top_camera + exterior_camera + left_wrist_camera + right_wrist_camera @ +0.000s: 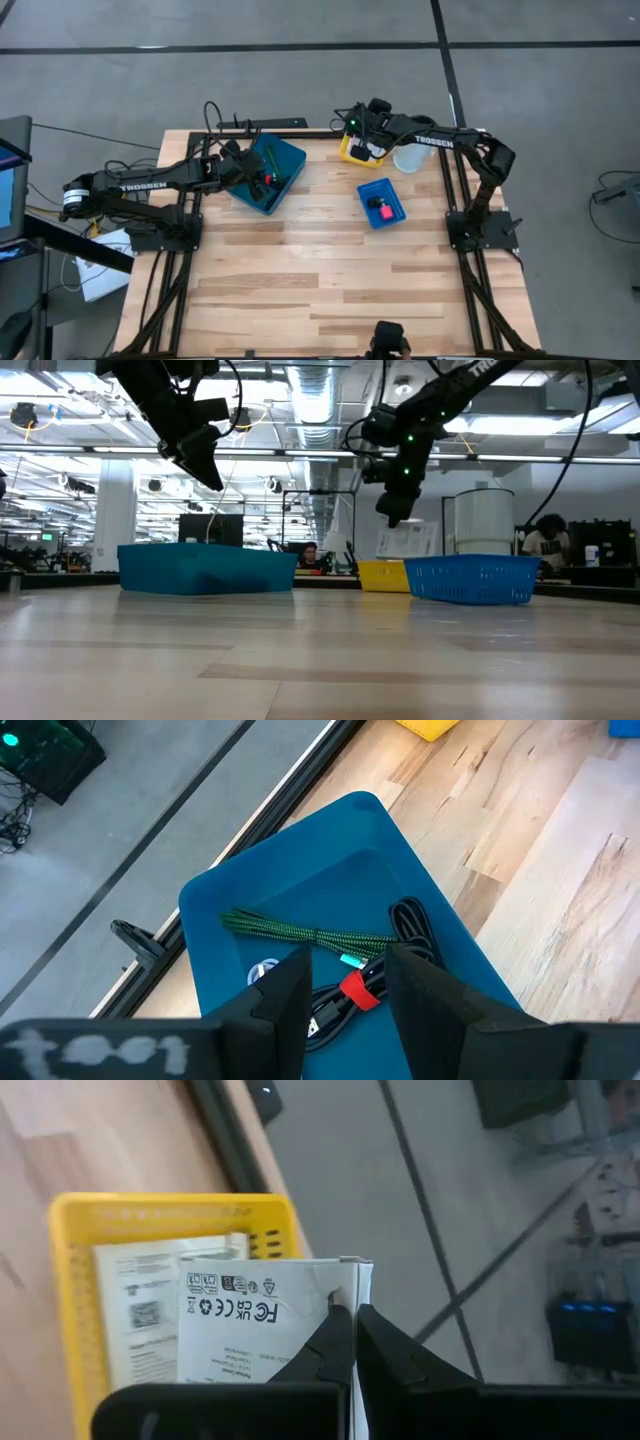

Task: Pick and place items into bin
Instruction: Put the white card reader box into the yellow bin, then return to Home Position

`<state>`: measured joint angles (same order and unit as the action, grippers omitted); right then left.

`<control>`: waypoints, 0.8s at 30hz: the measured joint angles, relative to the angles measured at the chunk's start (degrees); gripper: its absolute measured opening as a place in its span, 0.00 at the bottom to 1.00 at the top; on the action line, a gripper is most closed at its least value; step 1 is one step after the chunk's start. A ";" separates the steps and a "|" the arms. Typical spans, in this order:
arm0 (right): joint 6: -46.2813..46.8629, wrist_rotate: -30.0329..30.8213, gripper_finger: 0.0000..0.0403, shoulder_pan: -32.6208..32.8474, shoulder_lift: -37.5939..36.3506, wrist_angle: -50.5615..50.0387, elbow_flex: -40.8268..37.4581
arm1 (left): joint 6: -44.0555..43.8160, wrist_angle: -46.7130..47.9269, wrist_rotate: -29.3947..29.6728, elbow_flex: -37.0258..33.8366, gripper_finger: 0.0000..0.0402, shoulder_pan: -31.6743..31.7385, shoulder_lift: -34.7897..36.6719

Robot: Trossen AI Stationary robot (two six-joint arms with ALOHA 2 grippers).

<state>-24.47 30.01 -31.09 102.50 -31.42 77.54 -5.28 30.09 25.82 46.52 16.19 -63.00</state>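
Note:
My left gripper [345, 960] hangs open over the teal-blue bin [285, 155], touching nothing. In the bin lie a green braided cord [300, 930] and a black cord [415, 920] with a red tie [360, 990]. At the table's far side my right gripper [352, 1315] is shut on a white printed card [260, 1320], above a yellow basket [350, 155]. Another printed card [140, 1310] lies in that basket. A small red-pink piece [381, 203] sits in a small blue basket [370, 190]. My right gripper pinches the white card at its edge near one corner [338, 1292], between its two shut fingers. The fingers slant down at it from above. The card hangs over the yellow basket; in the low view its sheet [405, 540] shows just above the basket's rim.
A white cup [410, 157] stands just right of the yellow basket. The small blue basket sits between the two arms, nearer the right one. The table's near half is bare wood [320, 290]. A black frame rail [270, 124] runs along the far edge.

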 joint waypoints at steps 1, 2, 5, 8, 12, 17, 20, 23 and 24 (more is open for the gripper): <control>-0.09 -0.82 0.00 -0.15 0.00 0.04 -0.21 | 0.00 0.00 0.00 0.02 0.30 0.02 0.00; -0.44 -1.55 0.00 -0.18 0.00 0.35 -0.35 | 0.00 0.00 -0.01 0.00 0.30 0.01 -0.02; -1.56 -1.95 0.00 -0.16 0.00 1.61 -1.41 | 0.00 0.00 0.00 0.01 0.30 0.00 0.00; -2.52 -2.33 0.00 -0.07 0.00 1.99 -1.86 | 0.00 0.00 0.00 0.02 0.30 0.02 -0.02; -3.31 -4.56 0.00 -0.07 0.00 1.86 -1.99 | 0.00 0.00 0.00 0.01 0.30 0.01 -0.01; -4.02 -6.70 0.04 -0.07 0.00 1.93 -1.99 | 0.00 0.00 -0.01 0.00 0.30 0.00 -0.02; -4.39 -7.09 0.08 -0.05 0.00 1.94 -1.99 | 0.00 0.00 0.00 0.00 0.30 0.02 0.00; -4.54 -7.53 0.11 -0.05 0.00 1.90 -1.99 | 0.00 0.00 -0.02 0.00 0.30 0.02 -0.02; -4.55 -7.59 0.12 -0.05 0.00 1.93 -1.99 | 0.00 0.00 0.00 0.00 0.30 0.00 -0.01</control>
<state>-29.02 22.42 -31.14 102.50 -29.49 75.55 -5.28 30.09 25.82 46.52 16.19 -63.02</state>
